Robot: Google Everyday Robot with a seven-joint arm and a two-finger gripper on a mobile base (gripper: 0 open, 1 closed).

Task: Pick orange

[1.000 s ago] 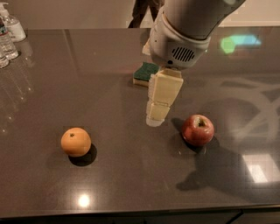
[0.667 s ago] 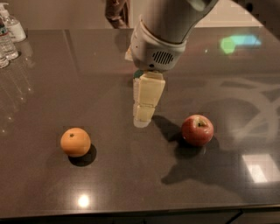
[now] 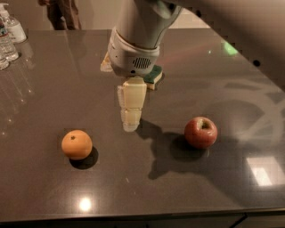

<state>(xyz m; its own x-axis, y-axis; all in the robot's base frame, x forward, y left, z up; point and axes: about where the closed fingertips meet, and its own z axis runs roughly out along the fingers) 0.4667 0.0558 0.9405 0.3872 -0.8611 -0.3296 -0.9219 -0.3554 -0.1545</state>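
The orange (image 3: 76,144) is a small round matte fruit with a dark stem dimple, lying on the dark table (image 3: 53,89) at the front left. My gripper (image 3: 130,125) hangs from the big white arm at the centre, its pale fingers pointing down well above the tabletop. It is to the right of the orange and a little behind it, not touching it. It holds nothing that I can see.
A shiny red apple (image 3: 201,132) lies at the right of the gripper. A green sponge (image 3: 153,75) lies behind the arm. Water bottles (image 3: 10,35) stand at the far left edge. A person (image 3: 60,13) stands beyond the table.
The arm and gripper have moved left toward the orange's side. The view has not shifted. The orange and apple lie where they were.
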